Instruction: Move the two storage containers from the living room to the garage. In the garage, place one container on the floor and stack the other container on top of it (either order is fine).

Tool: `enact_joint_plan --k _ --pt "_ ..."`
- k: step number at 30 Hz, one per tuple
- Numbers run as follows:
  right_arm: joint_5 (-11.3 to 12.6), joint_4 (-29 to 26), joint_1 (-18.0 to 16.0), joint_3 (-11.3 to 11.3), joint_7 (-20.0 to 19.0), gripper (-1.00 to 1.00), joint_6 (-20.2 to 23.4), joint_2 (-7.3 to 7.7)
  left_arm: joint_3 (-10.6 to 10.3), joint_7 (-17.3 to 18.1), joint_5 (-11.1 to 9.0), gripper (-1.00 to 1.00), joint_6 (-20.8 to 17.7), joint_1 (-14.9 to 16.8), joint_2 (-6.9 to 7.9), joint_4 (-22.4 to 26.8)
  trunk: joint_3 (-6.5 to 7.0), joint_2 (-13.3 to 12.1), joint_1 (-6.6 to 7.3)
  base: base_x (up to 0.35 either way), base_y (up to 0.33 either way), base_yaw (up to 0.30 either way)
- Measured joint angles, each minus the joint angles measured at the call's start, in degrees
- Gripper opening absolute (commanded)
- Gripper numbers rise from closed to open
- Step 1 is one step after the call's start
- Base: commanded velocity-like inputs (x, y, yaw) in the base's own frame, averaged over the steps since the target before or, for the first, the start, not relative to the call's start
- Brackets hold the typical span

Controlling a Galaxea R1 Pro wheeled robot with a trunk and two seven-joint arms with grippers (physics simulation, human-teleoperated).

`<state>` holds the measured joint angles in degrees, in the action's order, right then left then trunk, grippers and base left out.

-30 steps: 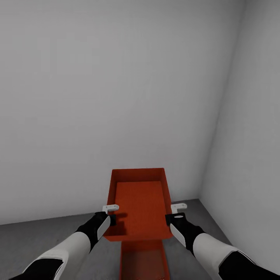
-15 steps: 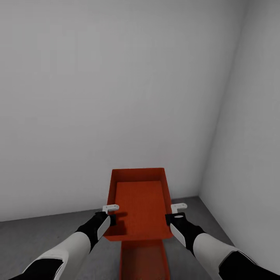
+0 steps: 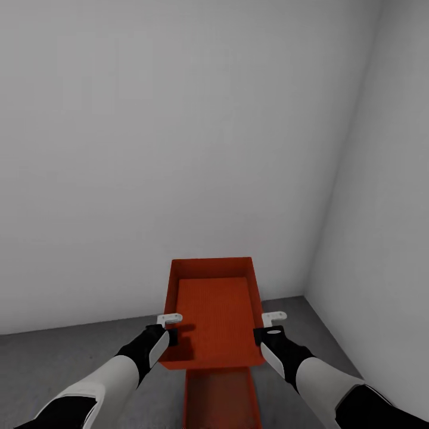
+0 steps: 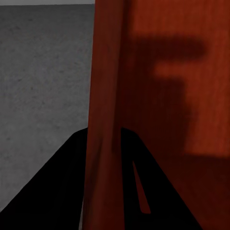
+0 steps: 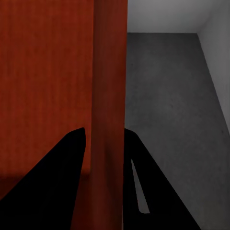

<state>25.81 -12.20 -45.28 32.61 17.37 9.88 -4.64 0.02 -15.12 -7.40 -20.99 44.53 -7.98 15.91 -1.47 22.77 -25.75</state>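
Observation:
In the head view an orange-red storage container [image 3: 214, 316] hangs in the air in front of me, held level by its two long side walls. My left gripper [image 3: 170, 333] is shut on its left wall [image 4: 103, 96], one finger on each side. My right gripper [image 3: 262, 330] is shut on its right wall [image 5: 110, 72] the same way. Directly below, the second storage container [image 3: 221, 399] rests on the dark grey floor [image 3: 59, 363], partly hidden by the held one. Plain pale grey garage walls rise behind.
I face a corner of the room: one grey wall [image 3: 179, 149] straight ahead, another [image 3: 387, 238] close on the right. Bare concrete-like floor [image 5: 167, 96] lies on both sides of the containers.
The foot of the far wall sits slightly higher in the picture and more floor shows, so the camera has shifted. Both grippers keep the same hold on the container.

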Motion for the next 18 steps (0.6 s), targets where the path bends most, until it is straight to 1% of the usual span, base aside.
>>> enact_joint_plan --k 18 --pt "0.02 0.0 0.01 -0.01 0.0 -1.0 0.0 0.0 0.0 0.0 0.03 -1.0 -0.02 0.0 0.0 0.0 -1.67 0.0 0.0 0.0 0.0 0.0"
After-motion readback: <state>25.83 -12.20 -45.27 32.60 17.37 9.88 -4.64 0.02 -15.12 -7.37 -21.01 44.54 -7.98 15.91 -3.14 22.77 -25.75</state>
